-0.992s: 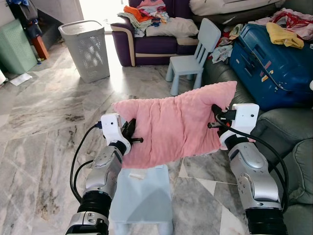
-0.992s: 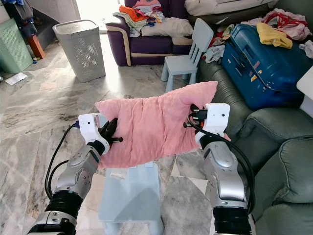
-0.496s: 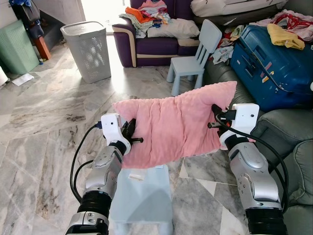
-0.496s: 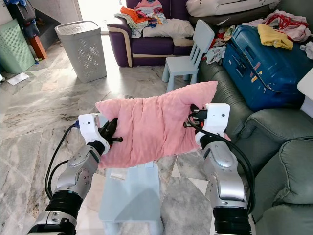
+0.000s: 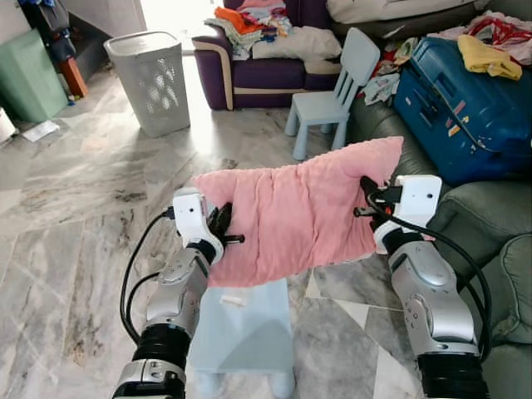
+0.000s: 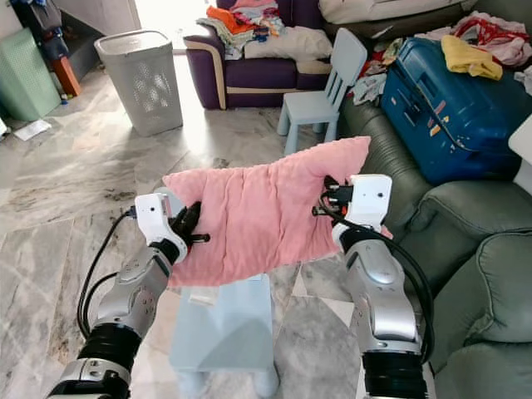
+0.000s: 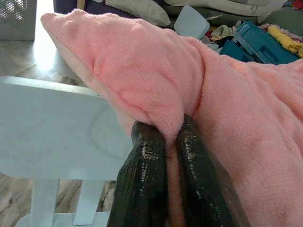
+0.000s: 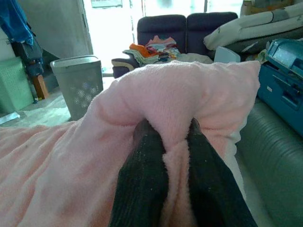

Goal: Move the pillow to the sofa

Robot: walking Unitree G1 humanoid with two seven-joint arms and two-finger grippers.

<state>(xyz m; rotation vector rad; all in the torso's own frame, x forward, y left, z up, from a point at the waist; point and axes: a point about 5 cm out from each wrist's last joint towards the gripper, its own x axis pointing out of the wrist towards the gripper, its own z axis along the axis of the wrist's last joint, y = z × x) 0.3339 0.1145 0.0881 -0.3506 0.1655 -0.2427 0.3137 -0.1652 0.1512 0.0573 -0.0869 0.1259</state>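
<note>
A fluffy pink pillow [image 5: 295, 212] hangs in the air between my two arms, above a small light-blue chair [image 5: 241, 324]. My left gripper [image 5: 226, 232] is shut on the pillow's left end, its black fingers [image 7: 147, 184] pinching a fold of the plush. My right gripper [image 5: 370, 198] is shut on the pillow's right end, where its fingers [image 8: 142, 179] squeeze a bunched ridge of fabric. The dark green sofa [image 5: 486, 216] stands just to the right of the pillow, a blue suitcase [image 5: 461, 100] lying on its far part.
A light-blue child's chair [image 5: 332, 87] stands beyond the pillow. A purple sofa [image 5: 266, 62] piled with clothes is at the back, a grey laundry basket [image 5: 154, 83] to the back left. Marble floor [image 5: 75, 216] stretches open on the left.
The background has drifted slightly up, so the camera has moved a little. The pillow and both grippers keep their hold and pose.
</note>
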